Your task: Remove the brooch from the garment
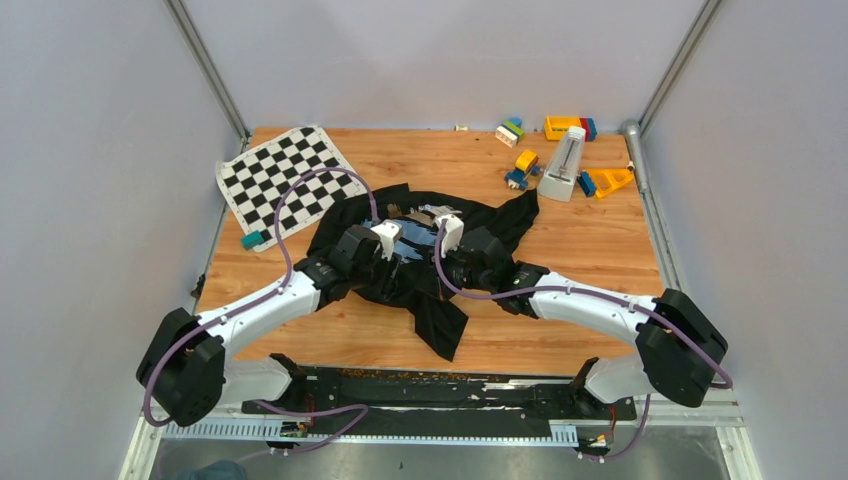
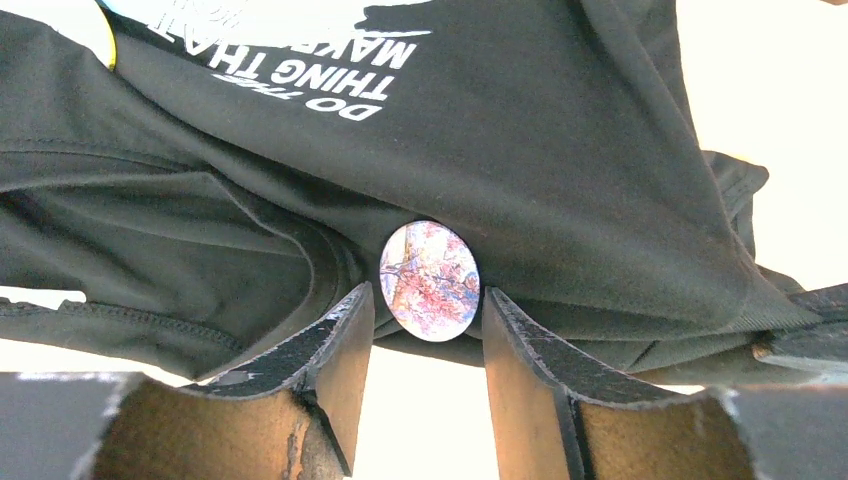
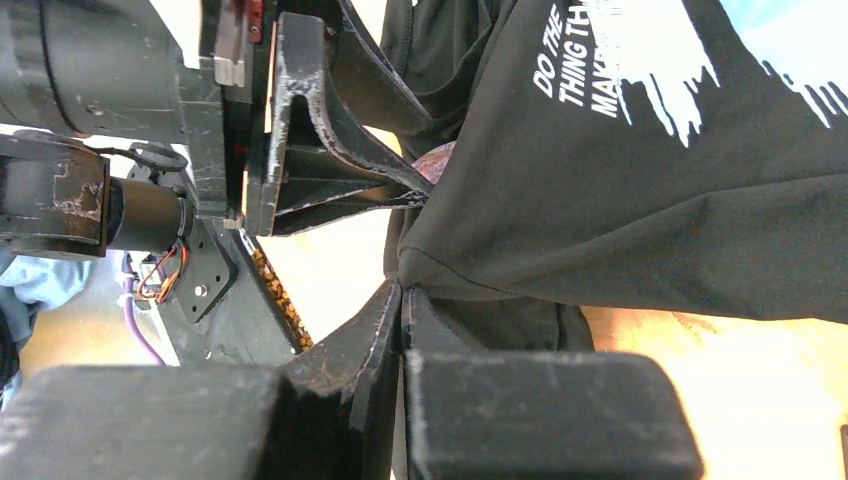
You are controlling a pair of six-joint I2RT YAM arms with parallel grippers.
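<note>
Wooden table beneath a black shirt: the right claw is clamped on a fold of cloth, while the left claw, nearer, has jaws apart closely flanking the oval brooch straight ahead, contact unclear.

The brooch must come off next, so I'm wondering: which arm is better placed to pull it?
Left, likely: the left gripper straddles the brooch, while the right gripper is shut on the garment beside it, holding the cloth.
</note>
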